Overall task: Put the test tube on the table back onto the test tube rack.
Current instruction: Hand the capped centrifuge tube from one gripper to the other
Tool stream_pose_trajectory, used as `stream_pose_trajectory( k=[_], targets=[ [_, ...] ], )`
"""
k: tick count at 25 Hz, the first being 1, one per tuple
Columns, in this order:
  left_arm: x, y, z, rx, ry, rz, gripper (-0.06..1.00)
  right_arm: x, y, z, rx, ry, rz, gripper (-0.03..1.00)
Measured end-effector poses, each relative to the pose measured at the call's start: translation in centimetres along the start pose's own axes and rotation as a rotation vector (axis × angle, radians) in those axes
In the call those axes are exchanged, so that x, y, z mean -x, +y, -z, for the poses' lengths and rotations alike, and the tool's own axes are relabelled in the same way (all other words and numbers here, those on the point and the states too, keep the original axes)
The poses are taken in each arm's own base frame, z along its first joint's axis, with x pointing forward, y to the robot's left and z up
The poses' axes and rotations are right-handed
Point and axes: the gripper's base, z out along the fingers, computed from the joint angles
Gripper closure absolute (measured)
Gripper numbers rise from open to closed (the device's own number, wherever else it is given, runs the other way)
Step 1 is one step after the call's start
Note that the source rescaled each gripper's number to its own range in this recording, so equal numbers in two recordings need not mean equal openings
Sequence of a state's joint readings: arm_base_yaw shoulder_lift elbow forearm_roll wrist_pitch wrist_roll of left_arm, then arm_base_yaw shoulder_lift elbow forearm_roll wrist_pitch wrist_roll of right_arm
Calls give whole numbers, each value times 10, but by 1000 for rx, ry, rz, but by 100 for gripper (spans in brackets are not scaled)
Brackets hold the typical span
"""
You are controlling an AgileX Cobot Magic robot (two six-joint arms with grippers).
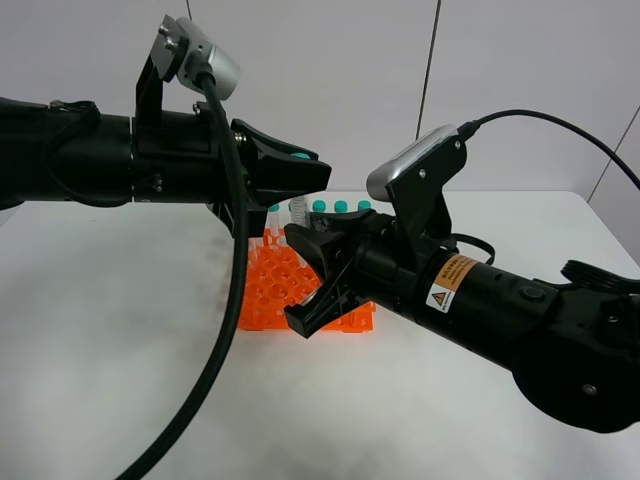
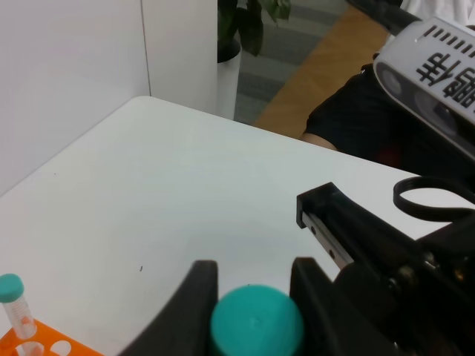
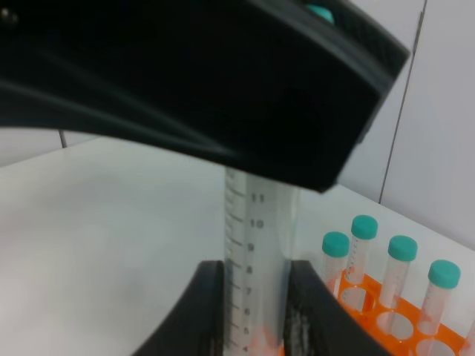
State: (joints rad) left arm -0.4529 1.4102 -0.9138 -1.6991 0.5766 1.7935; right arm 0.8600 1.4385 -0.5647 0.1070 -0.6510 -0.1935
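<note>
- Left end effector (image 2: 254, 273) clamps the slim clear plastic test tube (image 3: 256, 215) just under its teal cap (image 2: 256, 322).
- Right end effector (image 3: 256, 273) pinches the tube's body, near the bright orange plastic rack (image 1: 262, 290).

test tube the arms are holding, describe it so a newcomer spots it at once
Start at the orange test tube rack on the white table. Over it the left gripper and right gripper meet on one upright test tube. Unlike the teal-capped tubes standing free in the rack, its cap is pinched by the left gripper.
</note>
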Motion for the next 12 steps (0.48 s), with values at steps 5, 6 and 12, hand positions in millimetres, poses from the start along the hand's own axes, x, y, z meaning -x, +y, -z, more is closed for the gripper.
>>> stream_pose_trajectory(
  k=[5, 6, 12],
  targets=[
    [0, 0, 0, 0, 1, -1, 94, 0, 0, 0, 0, 0, 5, 93],
    [0, 0, 0, 0, 1, -1, 94, 0, 0, 0, 2, 0, 12, 88],
    [4, 3, 0, 36, -14, 11, 94, -4, 8, 0, 62, 36, 92, 21]
  ],
)
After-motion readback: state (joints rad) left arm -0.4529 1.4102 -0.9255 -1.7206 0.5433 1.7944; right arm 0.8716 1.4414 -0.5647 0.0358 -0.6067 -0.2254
